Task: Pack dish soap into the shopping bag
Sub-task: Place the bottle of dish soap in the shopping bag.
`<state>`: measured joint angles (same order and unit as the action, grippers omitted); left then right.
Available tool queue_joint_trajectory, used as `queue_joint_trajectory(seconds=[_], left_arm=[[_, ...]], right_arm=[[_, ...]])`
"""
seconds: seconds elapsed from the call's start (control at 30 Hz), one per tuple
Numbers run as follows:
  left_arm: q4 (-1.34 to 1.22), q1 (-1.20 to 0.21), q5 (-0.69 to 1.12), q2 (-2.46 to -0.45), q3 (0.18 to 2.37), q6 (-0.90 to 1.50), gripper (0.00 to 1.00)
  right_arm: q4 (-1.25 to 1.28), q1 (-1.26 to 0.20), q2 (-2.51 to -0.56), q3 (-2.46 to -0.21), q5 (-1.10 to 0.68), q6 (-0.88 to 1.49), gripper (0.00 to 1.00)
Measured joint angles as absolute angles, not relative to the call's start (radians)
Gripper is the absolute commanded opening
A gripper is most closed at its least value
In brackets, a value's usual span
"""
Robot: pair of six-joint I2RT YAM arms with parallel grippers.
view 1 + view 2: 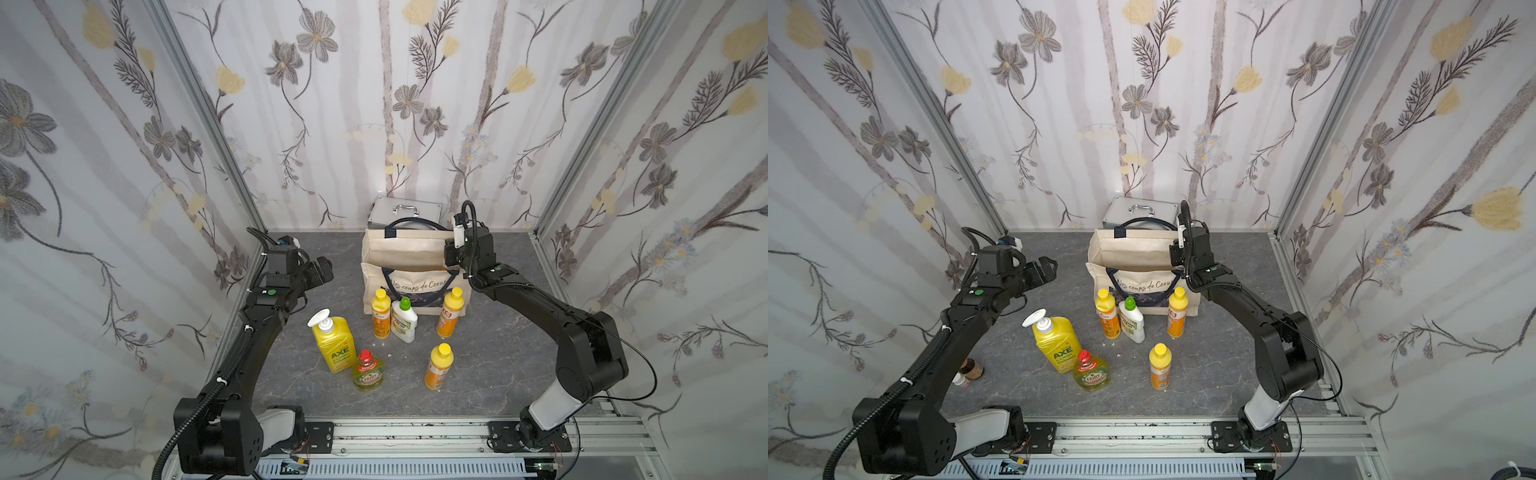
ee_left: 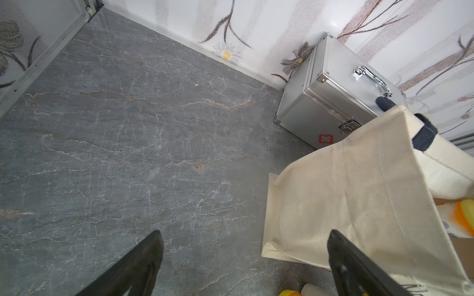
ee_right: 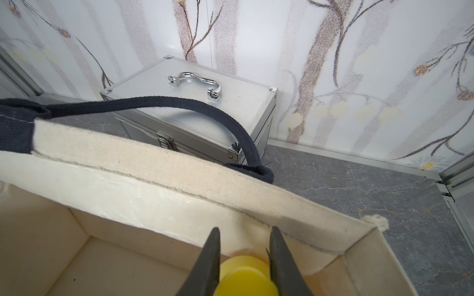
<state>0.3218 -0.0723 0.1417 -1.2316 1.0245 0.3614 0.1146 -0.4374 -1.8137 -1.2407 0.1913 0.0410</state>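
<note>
Right gripper (image 3: 243, 230) clenches a yellow-capped orange bottle (image 3: 246, 279) inside the shopping bag (image 1: 407, 253). Left gripper (image 2: 245, 232) hangs released beside the bag. Six other bottles (image 1: 380, 318) stand before it, silver case (image 1: 405, 210) behind.

- Both top views look down from high at 6 o'clock, facing the back wall (image 1: 374, 104) at 12 o'clock, sharing the whole table (image 1: 511, 365).
- Left wrist view, close over the table, shares the silver case (image 2: 333, 84) and shopping bag (image 2: 346, 192) with the right wrist view, just above the bag's mouth.
</note>
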Motion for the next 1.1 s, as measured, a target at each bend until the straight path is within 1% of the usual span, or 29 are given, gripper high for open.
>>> queue_joint_trajectory(seconds=[0.13,0.2,0.27,0.3,0.37,0.5,0.57,0.67,0.77,0.93,1.1], left_arm=[[0.322,-0.072,0.141,-1.232,1.024,0.361,1.00],[0.322,-0.072,0.141,-1.232,1.024,0.358,1.00],[0.322,-0.072,0.141,-1.233,1.024,0.358,1.00],[0.322,-0.072,0.141,-1.234,1.024,0.358,1.00],[0.322,-0.072,0.141,-1.234,1.024,0.358,1.00],[0.322,-0.072,0.141,-1.234,1.024,0.358,1.00],[0.322,-0.072,0.141,-1.234,1.024,0.358,1.00],[0.322,-0.072,0.141,-1.234,1.024,0.358,1.00],[0.322,-0.072,0.141,-1.234,1.024,0.358,1.00],[0.322,-0.072,0.140,-1.233,1.024,0.358,1.00],[0.322,-0.072,0.138,-1.233,1.024,0.358,1.00]], right_arm=[[0.114,-0.437,-1.814,-1.240,0.188,0.041,0.00],[0.113,-0.437,-1.813,-1.240,0.188,0.041,0.10],[0.107,-0.437,-1.809,-1.240,0.189,0.043,0.16],[0.099,-0.437,-1.806,-1.240,0.189,0.046,0.22],[0.085,-0.437,-1.800,-1.240,0.189,0.049,0.29],[0.062,-0.438,-1.787,-1.240,0.189,0.056,0.29],[0.057,-0.438,-1.784,-1.241,0.189,0.060,0.32],[0.056,-0.439,-1.774,-1.243,0.189,0.060,0.34],[0.056,-0.439,-1.767,-1.251,0.189,0.067,0.39],[0.052,-0.439,-1.760,-1.264,0.189,0.067,0.41],[0.032,-0.439,-1.753,-1.272,0.189,0.067,0.51]])
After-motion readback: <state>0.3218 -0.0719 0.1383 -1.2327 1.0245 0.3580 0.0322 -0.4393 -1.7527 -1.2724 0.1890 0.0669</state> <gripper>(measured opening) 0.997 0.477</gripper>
